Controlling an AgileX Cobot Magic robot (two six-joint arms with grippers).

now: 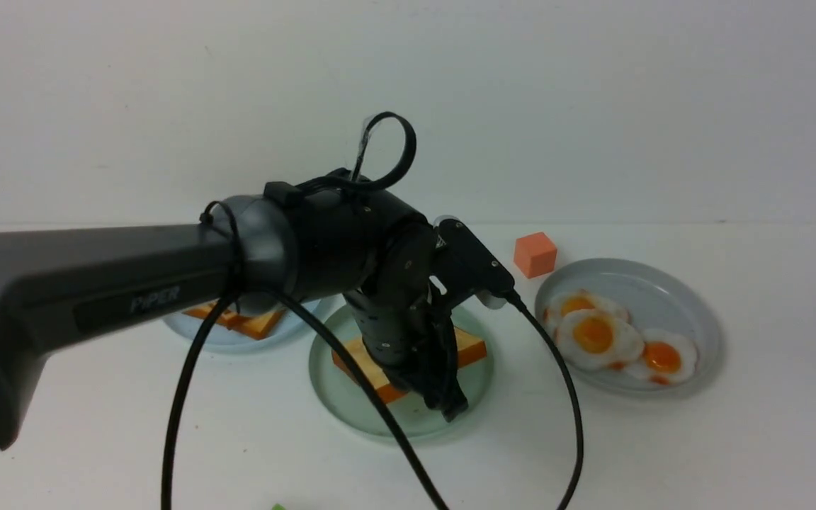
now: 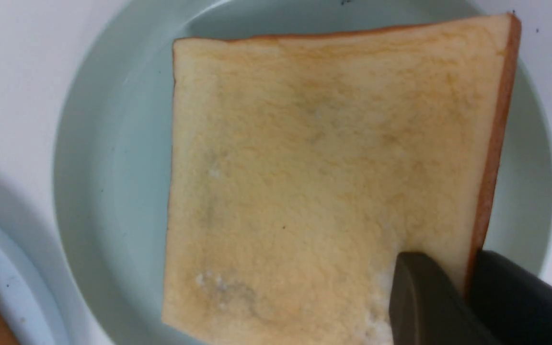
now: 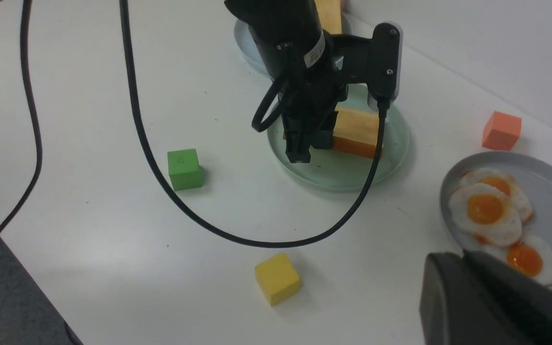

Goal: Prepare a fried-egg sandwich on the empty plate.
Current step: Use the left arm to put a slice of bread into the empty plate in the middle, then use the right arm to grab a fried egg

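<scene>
A toast slice (image 1: pixel 362 358) is over the mint-green plate (image 1: pixel 337 397) at centre. My left gripper (image 1: pixel 448 407) is shut on that slice; in the left wrist view (image 2: pixel 467 268) the jaws pinch the toast (image 2: pixel 314 167) at its crust edge over the plate (image 2: pixel 113 143). I cannot tell whether the slice rests flat on the plate. The larger fried egg (image 1: pixel 596 336) lies on the grey plate (image 1: pixel 663 290) between two smaller eggs. My right gripper (image 3: pixel 463 261) is shut and empty, high above the table.
A pale blue plate (image 1: pixel 210 338) with more toast (image 1: pixel 245 322) sits left of the mint plate. An orange cube (image 1: pixel 535 254) stands behind the grey plate. A green cube (image 3: pixel 184 168) and a yellow cube (image 3: pixel 277 279) stand on the near table. The left arm's cable loops over the table.
</scene>
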